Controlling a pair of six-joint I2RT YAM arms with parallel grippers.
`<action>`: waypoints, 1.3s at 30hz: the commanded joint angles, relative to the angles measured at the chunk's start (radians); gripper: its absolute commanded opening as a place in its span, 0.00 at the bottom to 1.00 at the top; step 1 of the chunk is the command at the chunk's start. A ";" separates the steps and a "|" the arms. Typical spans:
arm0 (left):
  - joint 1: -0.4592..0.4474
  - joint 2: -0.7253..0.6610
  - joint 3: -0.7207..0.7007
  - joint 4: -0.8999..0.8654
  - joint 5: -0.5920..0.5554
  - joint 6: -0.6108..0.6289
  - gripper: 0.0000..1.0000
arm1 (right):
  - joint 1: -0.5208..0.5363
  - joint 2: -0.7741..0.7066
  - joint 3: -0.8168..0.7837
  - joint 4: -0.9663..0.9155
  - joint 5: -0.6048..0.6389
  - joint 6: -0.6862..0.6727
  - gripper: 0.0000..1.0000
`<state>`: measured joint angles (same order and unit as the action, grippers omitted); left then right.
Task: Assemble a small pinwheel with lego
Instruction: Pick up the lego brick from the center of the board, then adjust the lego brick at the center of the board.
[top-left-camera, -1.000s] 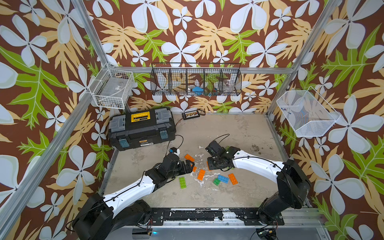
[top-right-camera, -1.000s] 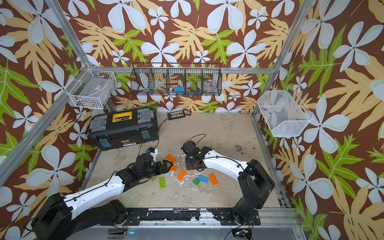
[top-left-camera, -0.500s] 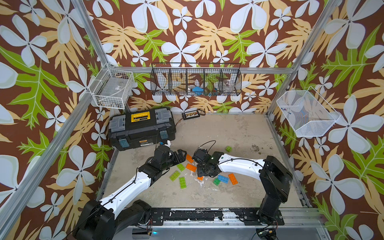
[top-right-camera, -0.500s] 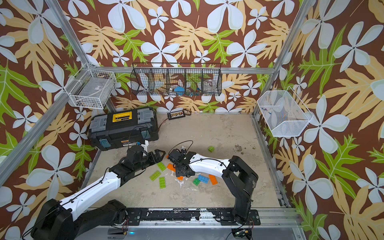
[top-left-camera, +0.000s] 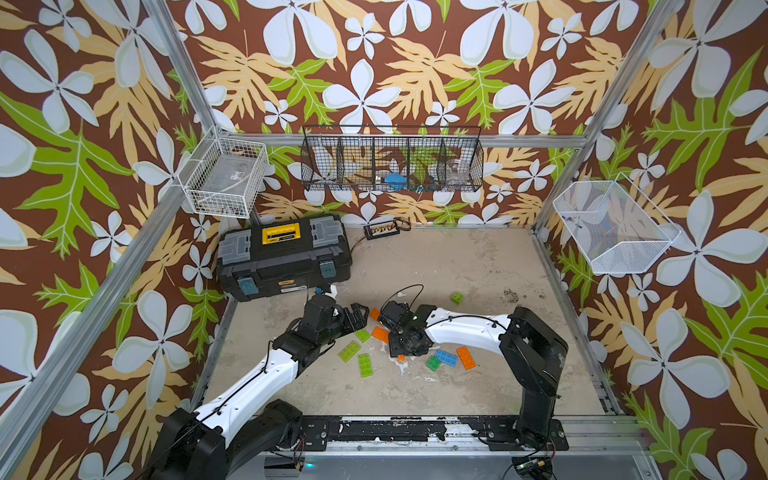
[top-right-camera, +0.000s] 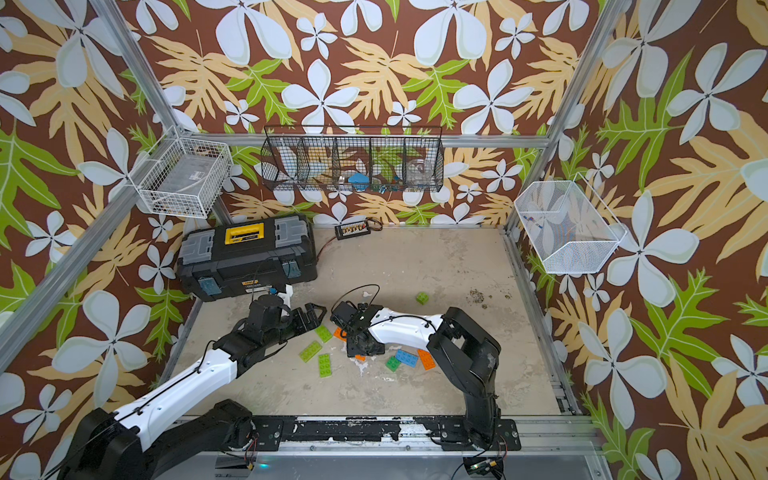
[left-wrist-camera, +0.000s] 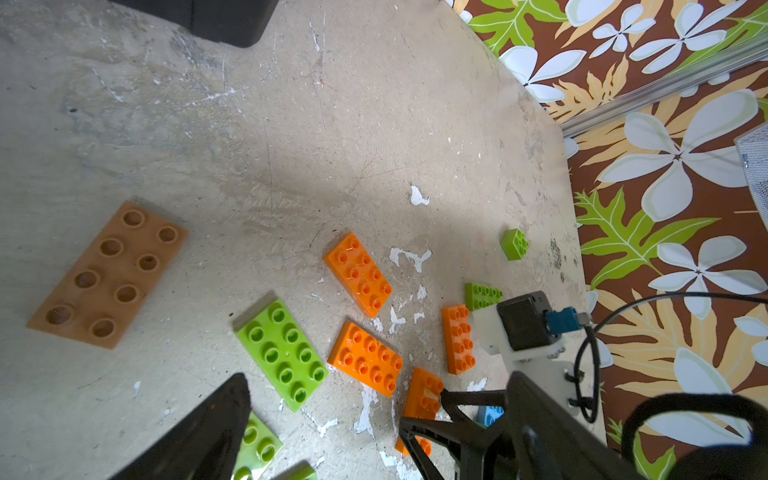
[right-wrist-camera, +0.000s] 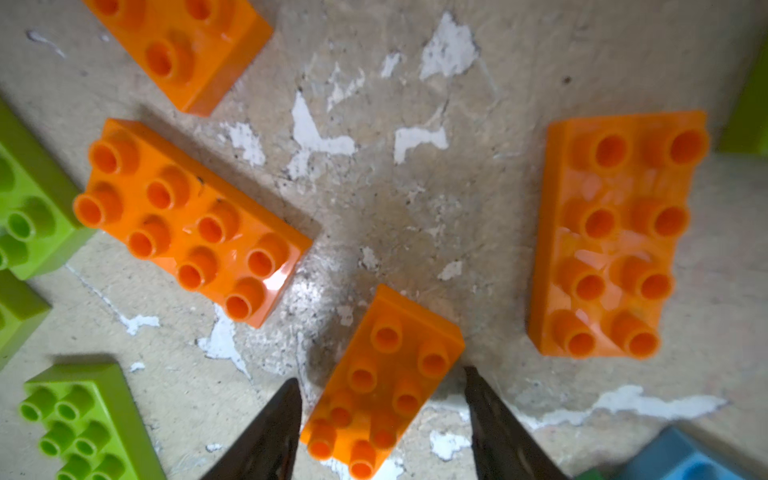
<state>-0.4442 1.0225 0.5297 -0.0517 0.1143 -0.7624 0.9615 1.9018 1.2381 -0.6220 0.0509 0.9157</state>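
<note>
Overhead stereo pair, close downward wrist views

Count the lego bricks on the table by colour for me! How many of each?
Orange bricks: 5
Green bricks: 6
Blue brick: 1
Brown brick: 1
Total: 13

Orange bricks (left-wrist-camera: 359, 274) and lime green bricks (left-wrist-camera: 282, 349), studs up, clustered flat on tabletop (top-left-camera: 457, 257), blue brick (top-left-camera: 446, 357) among them, brown brick (left-wrist-camera: 108, 274) and small green cube (top-left-camera: 457, 297) lying apart.
</note>
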 joint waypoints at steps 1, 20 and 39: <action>0.005 -0.005 0.000 -0.019 0.007 0.016 0.97 | 0.001 0.011 0.010 -0.010 -0.003 -0.001 0.61; -0.043 -0.017 -0.049 -0.024 0.032 -0.005 0.99 | 0.027 -0.146 -0.180 0.008 -0.042 -0.099 0.35; -0.306 0.063 -0.087 0.111 -0.032 -0.122 1.00 | -0.178 -0.343 -0.395 0.099 -0.113 -0.363 0.37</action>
<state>-0.7471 1.0771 0.4389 0.0059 0.0864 -0.8627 0.7853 1.5642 0.8349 -0.5457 -0.0353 0.6079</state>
